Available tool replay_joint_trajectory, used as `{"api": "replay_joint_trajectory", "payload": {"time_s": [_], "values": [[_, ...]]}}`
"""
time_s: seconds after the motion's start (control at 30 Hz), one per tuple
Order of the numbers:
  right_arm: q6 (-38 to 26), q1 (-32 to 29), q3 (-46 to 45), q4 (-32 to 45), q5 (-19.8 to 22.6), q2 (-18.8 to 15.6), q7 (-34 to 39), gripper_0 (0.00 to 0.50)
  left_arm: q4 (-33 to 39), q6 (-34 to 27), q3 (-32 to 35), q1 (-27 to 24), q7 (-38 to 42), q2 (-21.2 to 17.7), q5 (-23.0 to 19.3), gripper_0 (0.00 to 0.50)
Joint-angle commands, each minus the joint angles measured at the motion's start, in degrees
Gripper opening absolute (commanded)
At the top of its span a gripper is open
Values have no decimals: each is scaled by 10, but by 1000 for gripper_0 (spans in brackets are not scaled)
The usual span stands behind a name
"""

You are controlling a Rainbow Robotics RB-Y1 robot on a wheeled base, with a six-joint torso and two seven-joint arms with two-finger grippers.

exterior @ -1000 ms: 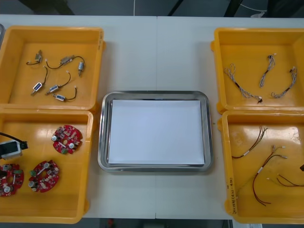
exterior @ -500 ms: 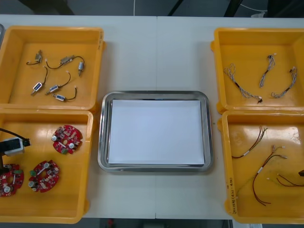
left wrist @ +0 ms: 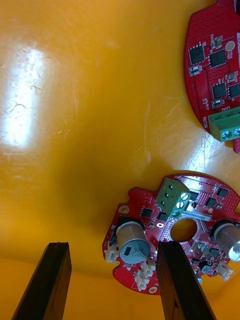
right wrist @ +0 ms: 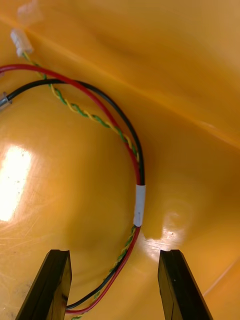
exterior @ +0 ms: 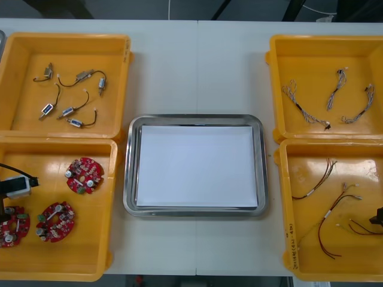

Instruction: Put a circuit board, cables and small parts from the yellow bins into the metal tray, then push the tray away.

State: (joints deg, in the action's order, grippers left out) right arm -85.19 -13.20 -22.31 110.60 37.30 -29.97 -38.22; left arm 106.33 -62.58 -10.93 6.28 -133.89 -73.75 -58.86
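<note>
Circuit board (left wrist: 150,216) beside left gripper (left wrist: 112,247)

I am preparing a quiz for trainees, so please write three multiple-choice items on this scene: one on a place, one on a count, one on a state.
1. Where do the round red circuit boards lie?
A) near left yellow bin
B) metal tray
C) far right yellow bin

2. How many circuit boards does the front view show?
A) two
B) three
C) five

3. How are the fingers of the right gripper?
A) shut on a cable
B) shut on nothing
C) open

Key:
1 A: all lie in that bin, by the open left gripper.
2 B: three red discs.
3 C: the fingers stand apart, a red and black cable between them.
</note>
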Motion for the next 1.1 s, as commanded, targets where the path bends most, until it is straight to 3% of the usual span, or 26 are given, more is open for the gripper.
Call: {"api": "replay_joint_trajectory", "payload": {"time_s": [0.03,0.47,0.5,0.53,0.57,0.6,0.63,1.1], "values": [[6,-15,11,2,-10,0,31,500,-5,3,-15,-20,-11,-3,4,500],[23,-30,11,3,-15,0,31,500,-6,4,-23,-21,-10,3,2,500],[22,-31,11,3,-15,0,31,500,-7,6,-27,-21,-9,3,2,393],[23,-31,11,2,-15,0,31,500,-8,8,-30,-21,-8,3,2,227],[23,-31,12,2,-15,0,31,500,-8,9,-32,-20,-8,3,2,155],[23,-32,13,3,-15,0,31,500,-9,11,-34,-21,-8,2,2,23],[24,-33,13,2,-15,0,31,500,-10,11,-35,-20,-8,3,2,3],[81,-39,36,-21,-17,0,31,500,-5,6,-17,-19,-9,2,-6,0]]}}
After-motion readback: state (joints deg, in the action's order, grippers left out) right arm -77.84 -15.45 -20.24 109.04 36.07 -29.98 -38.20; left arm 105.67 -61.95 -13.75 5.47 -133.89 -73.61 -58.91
